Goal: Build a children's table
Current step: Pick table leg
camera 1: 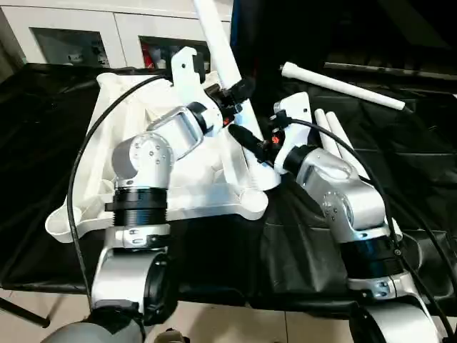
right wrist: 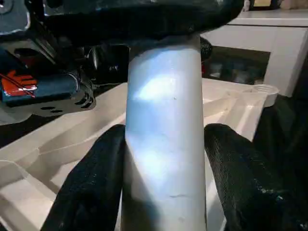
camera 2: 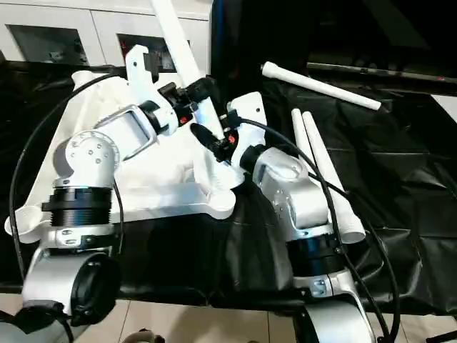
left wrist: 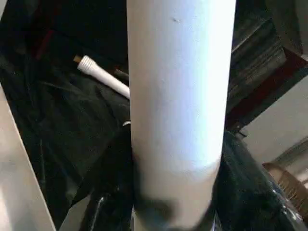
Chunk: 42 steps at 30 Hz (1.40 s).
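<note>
Largest first: black cloth (camera 1: 400,164) covering the work surface, creased, with every part of the set lying on it. White cabinet with glass doors (camera 1: 78,36) along the far edge behind the cloth.

Tabletop (camera 1: 107,136), white plastic, lying underside up on the robot's left half of the cloth; raised ribs divide it into shallow bays, and a round socket (right wrist: 263,91) sits at a far corner. One near corner of it reaches toward the cloth's front edge.

Standing leg (camera 1: 218,39), white tube, rising at a slant from the tabletop's right-hand edge, its top running out of the head views.

Loose legs: one (camera 1: 343,86) lying crosswise at the far right, flared end toward the middle; two more (camera 2: 321,171) side by side just right of the right forearm, touching each other along their length.

Left gripper (camera 1: 239,89), black fingers clamped on the standing leg, higher up. Right gripper (right wrist: 166,163) lower on the same leg, its fingers (right wrist: 91,187) flanking the tube; whether they touch it, I cannot tell.

Black cables loop over both silver forearms and cross the tabletop.
</note>
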{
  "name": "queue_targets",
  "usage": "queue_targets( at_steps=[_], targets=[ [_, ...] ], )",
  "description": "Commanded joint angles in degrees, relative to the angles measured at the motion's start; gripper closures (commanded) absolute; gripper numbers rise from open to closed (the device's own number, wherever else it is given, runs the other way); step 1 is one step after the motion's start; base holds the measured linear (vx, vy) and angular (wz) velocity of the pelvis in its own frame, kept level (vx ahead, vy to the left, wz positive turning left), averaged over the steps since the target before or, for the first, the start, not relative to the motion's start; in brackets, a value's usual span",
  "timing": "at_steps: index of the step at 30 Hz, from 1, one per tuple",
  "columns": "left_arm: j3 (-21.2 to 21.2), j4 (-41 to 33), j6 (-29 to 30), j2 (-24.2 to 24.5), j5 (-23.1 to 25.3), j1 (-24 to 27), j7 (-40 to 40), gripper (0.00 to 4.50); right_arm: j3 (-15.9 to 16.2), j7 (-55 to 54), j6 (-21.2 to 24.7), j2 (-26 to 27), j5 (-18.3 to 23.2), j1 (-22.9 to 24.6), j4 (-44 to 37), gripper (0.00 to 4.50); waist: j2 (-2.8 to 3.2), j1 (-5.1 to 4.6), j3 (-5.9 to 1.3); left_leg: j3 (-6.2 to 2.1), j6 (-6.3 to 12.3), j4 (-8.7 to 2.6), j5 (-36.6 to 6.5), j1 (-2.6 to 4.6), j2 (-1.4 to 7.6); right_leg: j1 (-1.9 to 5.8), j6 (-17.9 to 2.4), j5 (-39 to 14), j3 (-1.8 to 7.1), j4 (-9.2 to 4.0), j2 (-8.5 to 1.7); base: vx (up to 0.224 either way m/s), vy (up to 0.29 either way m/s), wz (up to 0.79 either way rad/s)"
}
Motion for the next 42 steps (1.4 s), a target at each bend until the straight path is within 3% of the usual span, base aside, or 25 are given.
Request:
queue_targets(
  at_steps=[1,3,5,6,9,15,23,34,39,41,42],
  targets=[
    [-1.08,0.08,-0.14,0.58,0.14,-0.55,-0.89,2.64,-1.54,0.52,0.03,-0.49,1.06,-1.14,0.12,1.49,0.32,0.01,-4.39,-0.47,1.15,-3.27,-4.69,0.61,1.51,3.92,-10.76,0.13,2.94,-3.72,-4.22,0.000,0.000,0.00],
    [-3.07,1.25,-1.53,2.88,1.12,-0.96,-5.09,2.64,-3.35,4.38,3.13,-2.20,4.63,-1.90,-0.46,1.33,0.25,0.10,-4.41,-0.43,1.69,-3.28,-4.84,0.68,1.34,4.02,-10.61,-0.24,2.94,-3.78,-4.14,0.000,0.000,0.00],
    [-3.20,1.30,-1.61,3.02,1.17,-0.98,-5.39,2.64,-3.47,4.65,3.38,-2.32,4.89,-1.94,-0.51,1.18,0.30,0.15,-4.39,-0.45,1.68,-3.23,-4.32,0.60,1.50,4.00,-10.67,0.59,3.00,-3.64,-4.22,0.000,0.000,0.00],
    [-4.96,1.27,-1.52,4.76,1.31,-1.13,-9.28,2.65,-4.15,8.66,7.55,-4.57,7.89,-2.38,-1.17,1.12,0.06,0.16,-4.42,-0.42,1.97,-3.23,-3.89,0.63,1.38,4.12,-11.00,1.09,2.92,-3.59,-4.12,0.000,0.000,0.00],
    [-9.59,-0.54,-0.02,8.48,0.50,-0.92,-18.81,2.65,-4.41,18.22,17.59,-10.39,14.79,-3.21,-1.43,1.08,0.26,0.60,-4.43,-0.38,2.86,-3.12,-3.47,0.73,1.53,4.10,-11.62,1.88,3.00,-3.48,-4.15,0.000,0.000,0.00],
    [-11.15,-4.26,1.94,10.68,-4.12,-1.19,-27.72,2.65,-2.66,27.39,23.54,-15.47,18.58,-3.17,-0.48,1.08,0.12,0.75,-4.50,-0.32,1.97,-2.96,-3.89,0.47,1.49,4.36,-13.63,1.66,2.83,-3.37,-4.44,0.000,0.000,0.00],
    [-9.95,-4.95,2.94,9.87,-7.47,-2.11,-30.75,2.65,-1.17,29.17,26.17,-15.57,20.23,-2.88,-0.63,1.08,-0.03,0.74,-4.42,-0.27,1.23,-2.95,-4.90,0.51,1.47,4.18,-12.61,-3.03,2.82,-3.79,-4.44,0.000,0.000,0.00],
    [-9.98,-4.74,3.07,10.76,-8.04,-1.61,-31.02,2.65,-1.73,26.83,24.57,-13.79,19.20,-3.30,1.16,2.24,0.09,1.00,-4.52,-0.35,0.54,-3.02,-4.40,0.53,1.53,4.03,-11.79,-2.31,2.77,-3.65,-4.35,0.000,0.000,0.00],
    [-10.29,-4.94,2.72,10.81,-7.37,-1.34,-31.19,2.65,-1.77,24.93,22.62,-12.73,17.87,-3.19,1.39,2.40,0.23,1.15,-4.50,-0.35,0.31,-3.04,-4.74,0.60,1.54,3.96,-11.60,-2.89,2.78,-3.70,-4.34,0.000,0.000,0.00],
    [-10.68,-5.08,2.55,10.91,-6.63,-1.06,-30.48,1.95,-1.88,23.75,21.64,-12.19,17.21,-3.19,1.46,2.43,0.24,1.13,-4.50,-0.37,0.04,-3.08,-4.98,0.58,1.55,3.91,-11.46,-3.11,2.77,-3.68,-4.35,0.000,0.000,0.00],
    [-10.81,-4.93,2.49,10.83,-5.87,-0.92,-29.20,1.95,-1.93,22.52,20.69,-11.64,16.54,-3.16,1.51,2.44,0.32,1.12,-4.52,-0.39,-0.18,-3.09,-4.99,0.60,1.60,3.87,-11.40,-2.88,2.79,-3.68,-4.35,0.000,0.000,0.00]
  ],
)
